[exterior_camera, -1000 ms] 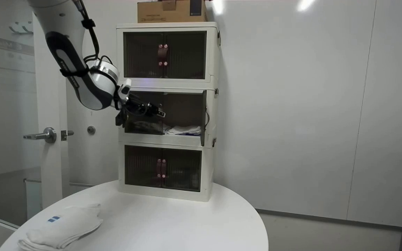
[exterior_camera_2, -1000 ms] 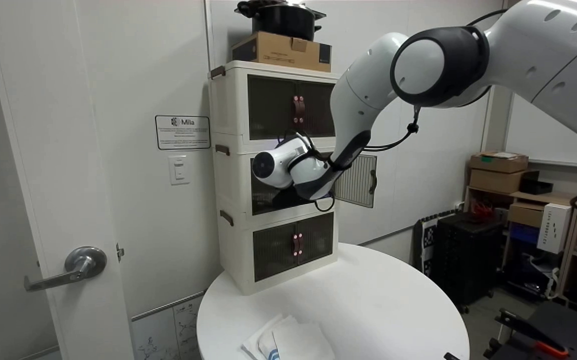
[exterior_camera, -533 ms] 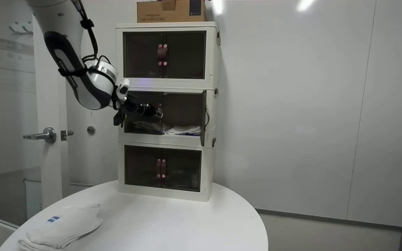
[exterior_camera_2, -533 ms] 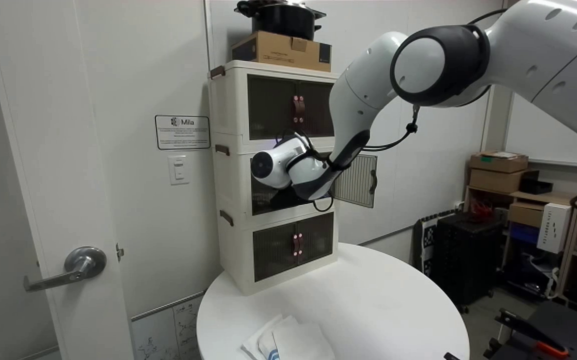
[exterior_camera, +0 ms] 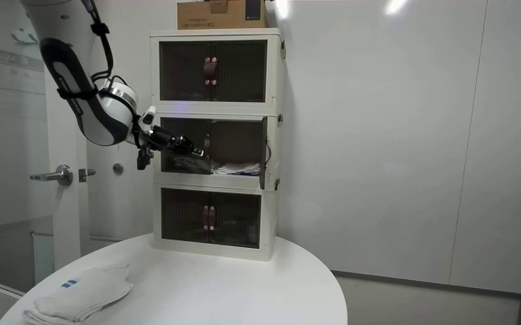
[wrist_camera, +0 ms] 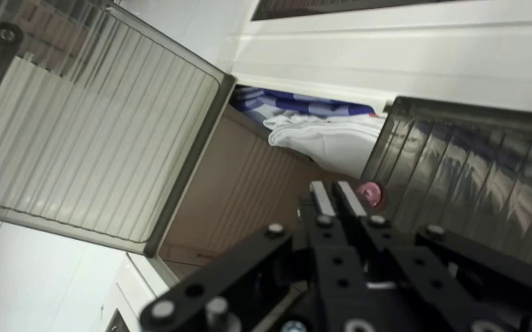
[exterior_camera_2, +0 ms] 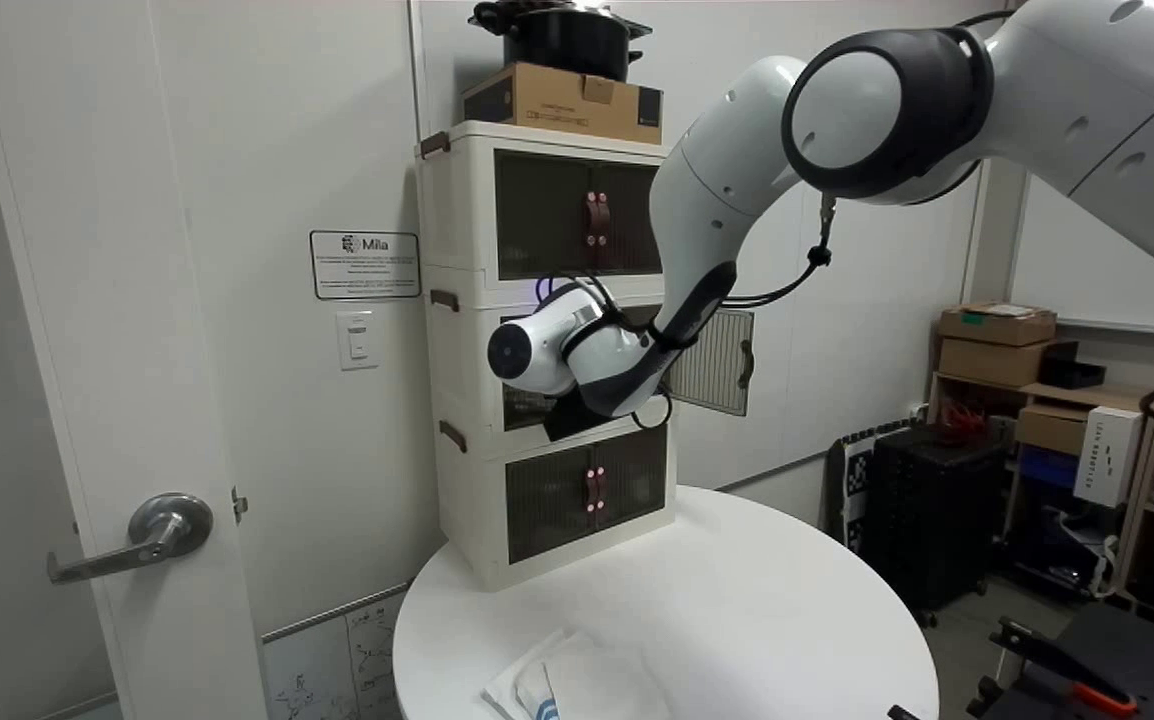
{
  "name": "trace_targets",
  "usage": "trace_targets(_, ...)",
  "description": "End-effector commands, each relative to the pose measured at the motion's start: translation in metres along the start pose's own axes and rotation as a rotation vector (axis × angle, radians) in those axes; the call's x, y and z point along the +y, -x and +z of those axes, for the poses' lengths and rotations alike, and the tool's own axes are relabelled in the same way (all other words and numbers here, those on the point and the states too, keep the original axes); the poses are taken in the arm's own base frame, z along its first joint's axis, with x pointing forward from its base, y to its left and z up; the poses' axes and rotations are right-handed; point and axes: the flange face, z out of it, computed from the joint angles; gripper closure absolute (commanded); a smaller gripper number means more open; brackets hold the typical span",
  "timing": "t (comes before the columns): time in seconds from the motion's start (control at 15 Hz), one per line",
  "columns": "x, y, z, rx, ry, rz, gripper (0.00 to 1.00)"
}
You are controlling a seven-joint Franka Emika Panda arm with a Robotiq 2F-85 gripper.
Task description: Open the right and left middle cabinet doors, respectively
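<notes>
The right middle cabinet door (exterior_camera: 264, 153) is swung wide open; it also shows in the other exterior view (exterior_camera_2: 712, 362) and the wrist view (wrist_camera: 109, 120). The left middle door (exterior_camera: 190, 125) is shut, with its reddish handle (exterior_camera: 207, 142) at its inner edge. In the wrist view, this door (wrist_camera: 473, 184) shows a pink handle stud (wrist_camera: 370, 192). My gripper (exterior_camera: 199, 152) is just left of the handle. In the wrist view, the fingertips (wrist_camera: 333, 196) are close together with a narrow gap, nothing seen between them, beside the stud. The arm hides the gripper in an exterior view.
Folded white and blue cloths (wrist_camera: 326, 138) lie inside the middle compartment. The top doors (exterior_camera: 213, 71) and bottom doors (exterior_camera: 211, 219) are shut. A white towel (exterior_camera: 84, 289) lies on the round table (exterior_camera: 224, 293). A box (exterior_camera_2: 577, 105) and black pot (exterior_camera_2: 567, 42) stand on top.
The arm and gripper have moved left and slightly down in an exterior view, off the left door's handle. The right door stays open and the left door stays shut.
</notes>
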Motion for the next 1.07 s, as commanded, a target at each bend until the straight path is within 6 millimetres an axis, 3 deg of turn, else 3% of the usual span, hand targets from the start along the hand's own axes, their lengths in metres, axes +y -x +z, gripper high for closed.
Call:
trace_targets(0.0, 0.011, 0.016, -0.020, -0.035, 0.016, -0.090, 0.90)
trace_targets(0.27, 0.014, 0.025, -0.027, -0.066, 0.020, -0.111, 0.90)
trace_targets(0.33, 0.015, 0.024, -0.027, -0.069, 0.020, -0.096, 0.69)
trace_targets(0.73, 0.029, -0.006, -0.007, -0.065, 0.113, -0.031, 0.28)
trace_targets(1.0, 0.023, -0.024, -0.010, -0.036, 0.095, 0.001, 0.01)
